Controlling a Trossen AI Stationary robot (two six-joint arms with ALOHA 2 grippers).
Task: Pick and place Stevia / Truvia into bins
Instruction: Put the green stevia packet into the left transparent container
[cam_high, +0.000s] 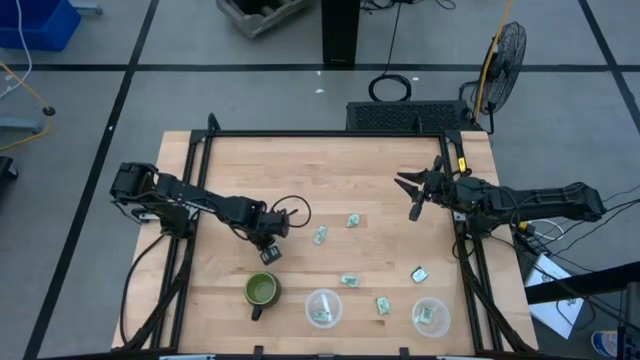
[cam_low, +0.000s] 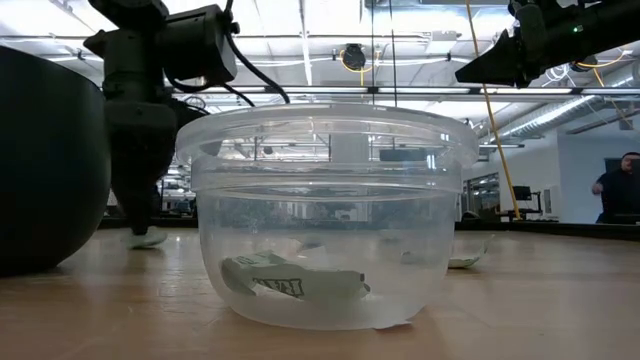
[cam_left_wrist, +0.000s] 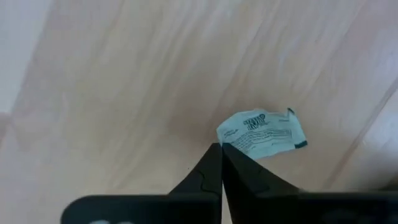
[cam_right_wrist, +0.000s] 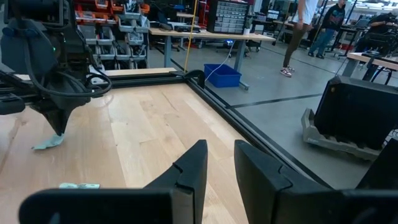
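Note:
My left gripper (cam_high: 270, 250) is down at the table left of centre, shut on the corner of a pale green and white Truvia packet (cam_left_wrist: 261, 132), which still touches the wood (cam_right_wrist: 50, 143). Several more packets lie loose: two near the middle (cam_high: 320, 235) (cam_high: 353, 220) and three toward the front (cam_high: 349, 279) (cam_high: 383, 305) (cam_high: 420, 273). Two clear round bins (cam_high: 310, 300) (cam_high: 445, 316) stand at the front edge, each with a packet inside (cam_low: 290, 280). My right gripper (cam_high: 407, 197) hovers open and empty above the table's right side.
A dark green mug (cam_high: 262, 290) stands just left of the left bin, close in front of my left gripper. Black frame rails (cam_high: 470, 260) run along the table's sides. People stand far off in the room behind (cam_right_wrist: 297, 31).

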